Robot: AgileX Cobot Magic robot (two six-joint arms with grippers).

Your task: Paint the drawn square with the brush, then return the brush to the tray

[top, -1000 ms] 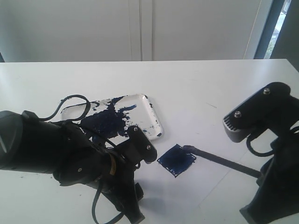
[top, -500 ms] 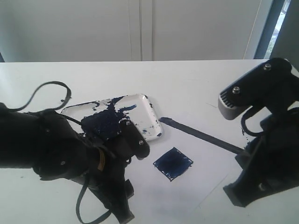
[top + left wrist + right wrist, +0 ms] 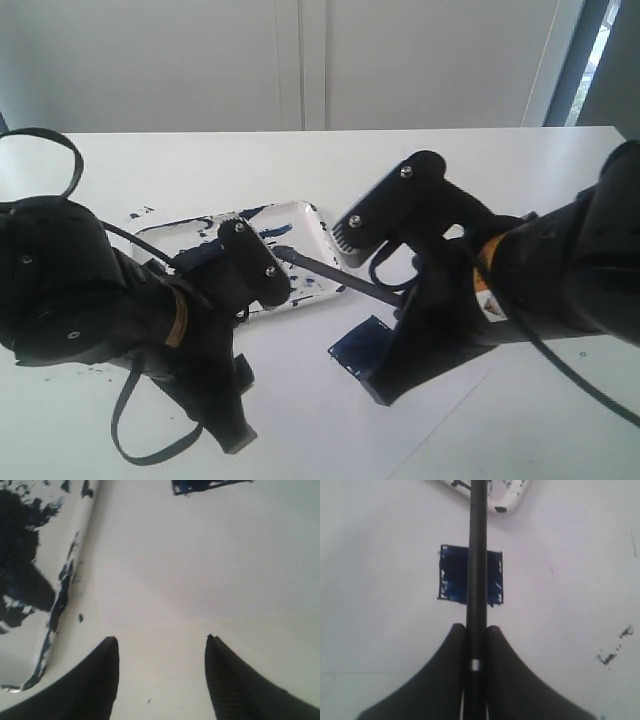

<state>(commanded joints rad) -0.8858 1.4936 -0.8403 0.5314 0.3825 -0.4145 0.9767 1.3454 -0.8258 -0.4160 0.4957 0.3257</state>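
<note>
The brush [image 3: 476, 555] is a long black stick, and my right gripper [image 3: 476, 627] is shut on its handle. It passes above the drawn square [image 3: 452, 575], which is smeared dark blue inside its thin outline. In the exterior view the brush [image 3: 330, 270] slants with its dark tip over the tray [image 3: 312, 222], a shallow white tray blotched with blue-black paint. The right arm covers part of the square [image 3: 355, 345]. My left gripper [image 3: 161, 639] hangs open above bare table beside the tray's rim [image 3: 82, 540], holding nothing.
The bulky left arm [image 3: 90, 290] stands in front of the tray's near left side. Small dark paint specks [image 3: 612, 652] mark the white table. The square's edge [image 3: 200, 485] shows at the margin of the left wrist view.
The right arm has swung left across the table with the brush, carrying its tip from the square to over the tray. The left arm has shifted left.
</note>
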